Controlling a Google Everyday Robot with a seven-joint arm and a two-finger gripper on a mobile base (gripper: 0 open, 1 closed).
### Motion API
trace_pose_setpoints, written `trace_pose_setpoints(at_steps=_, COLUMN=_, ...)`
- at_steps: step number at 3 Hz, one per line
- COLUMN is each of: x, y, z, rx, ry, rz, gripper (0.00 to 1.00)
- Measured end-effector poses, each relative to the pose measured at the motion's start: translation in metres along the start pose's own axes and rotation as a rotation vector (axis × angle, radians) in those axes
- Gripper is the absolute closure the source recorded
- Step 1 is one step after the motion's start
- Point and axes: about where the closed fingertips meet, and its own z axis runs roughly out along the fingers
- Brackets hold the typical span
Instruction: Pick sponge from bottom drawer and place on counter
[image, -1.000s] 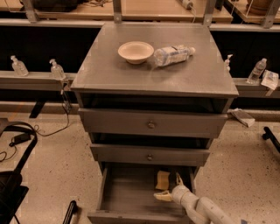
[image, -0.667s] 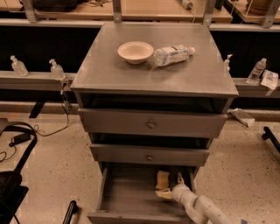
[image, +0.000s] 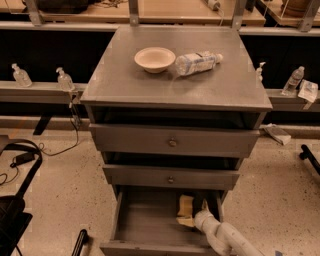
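- Lying toward the right rear of the tray, the sponge (image: 186, 204) sits in the bottom drawer (image: 135, 225), close to its right wall.
- We see the gripper (image: 193, 216) down in the tray right against the sponge, the arm reaching in over the front lip from the lower right; it has not yet closed on the sponge.
- We judge that angle suits the drawer, which is pulled out and open from above and in front.
- Left of the sponge the tray floor is bare.
- The middle drawer front (image: 171, 177) stands just above and behind, so we think a lift should come forward before rising.
- On the counter (image: 150, 92) a bowl (image: 155, 59) and a bottle (image: 197, 62) lie near the middle, leaving the front for the sponge.
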Motion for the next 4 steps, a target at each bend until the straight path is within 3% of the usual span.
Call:
trace_pose_setpoints(at_steps=1, x=0.004, y=0.013, z=0.006, rx=-0.038, ry=0.012, rz=0.011, gripper=0.33)
trace_pose_setpoints(at_steps=2, x=0.005, y=0.019, z=0.006, rx=-0.067, ry=0.006, rz=0.030, gripper=0.55)
trace_pose_setpoints(at_steps=3, x=0.006, y=0.021, z=0.003, rx=-0.109, ry=-0.041, rz=0.047, gripper=0.78)
trace_pose_setpoints(at_steps=4, x=-0.022, y=0.032, z=-0.013, rx=-0.203, ry=-0.164, rz=0.046, gripper=0.99)
